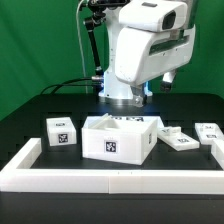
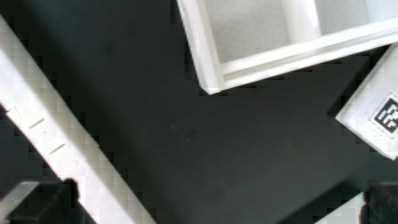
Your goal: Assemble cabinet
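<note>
The white cabinet shell (image 1: 120, 137) stands open-topped at the table's middle, with a tag on its front. A small white block (image 1: 60, 131) with a tag sits at the exterior view's left of it. Two flat white tagged parts (image 1: 178, 137) (image 1: 210, 131) lie at its right. In the wrist view my gripper (image 2: 199, 205) is open and empty above the dark table; its dark fingers (image 2: 36, 205) show only at the frame's edges. A corner of the shell (image 2: 267, 50) and a tagged part (image 2: 377, 115) lie beyond it, well apart from it.
A long low white border rail (image 1: 110, 178) runs along the table's front and sides, and also shows in the wrist view (image 2: 54, 130) beside one finger. The white arm (image 1: 145, 50) rises over the shell. A green backdrop stands behind.
</note>
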Robot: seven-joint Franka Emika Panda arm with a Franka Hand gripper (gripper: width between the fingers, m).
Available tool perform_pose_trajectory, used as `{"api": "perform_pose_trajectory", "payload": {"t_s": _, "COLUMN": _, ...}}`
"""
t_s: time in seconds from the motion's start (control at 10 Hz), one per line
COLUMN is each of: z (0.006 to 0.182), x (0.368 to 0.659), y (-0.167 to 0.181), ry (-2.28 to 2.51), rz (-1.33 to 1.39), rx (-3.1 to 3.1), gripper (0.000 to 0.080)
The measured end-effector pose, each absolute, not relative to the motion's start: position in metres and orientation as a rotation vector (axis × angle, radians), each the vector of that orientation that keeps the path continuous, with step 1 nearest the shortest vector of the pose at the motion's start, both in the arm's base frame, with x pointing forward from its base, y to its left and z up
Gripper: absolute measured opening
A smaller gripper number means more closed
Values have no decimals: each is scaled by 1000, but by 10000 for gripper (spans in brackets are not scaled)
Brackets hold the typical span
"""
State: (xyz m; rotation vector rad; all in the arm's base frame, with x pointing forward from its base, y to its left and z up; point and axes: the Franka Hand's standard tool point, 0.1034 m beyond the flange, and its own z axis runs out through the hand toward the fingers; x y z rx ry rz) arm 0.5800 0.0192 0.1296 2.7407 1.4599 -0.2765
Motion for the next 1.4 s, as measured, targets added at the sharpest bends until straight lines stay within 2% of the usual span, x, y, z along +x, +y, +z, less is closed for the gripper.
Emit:
{"api": "perform_pose_trajectory", "payload": {"t_s": 0.6, "z": 131, "x": 578, "y": 14, "ry": 1528, "rz": -255, "rx": 2691, "gripper": 797}}
{"api": "perform_pose_trajectory", "payload": {"t_s": 0.8, "z": 129, "x": 559, "y": 12, "ry": 1596, "rz": -174, "rx": 2645, "gripper": 797}}
{"api": "perform_pose_trajectory", "payload": {"t_s": 1.1, "z": 113, "x": 528, "y": 2, "ry": 1754, "rz": -11, "rx": 2520, "gripper": 797}}
{"api": "perform_pose_trajectory", "payload": {"t_s": 1.4, "z": 113, "x": 529, "y": 3, "ry": 1755, "rz": -15, "rx": 2521, "gripper": 797}}
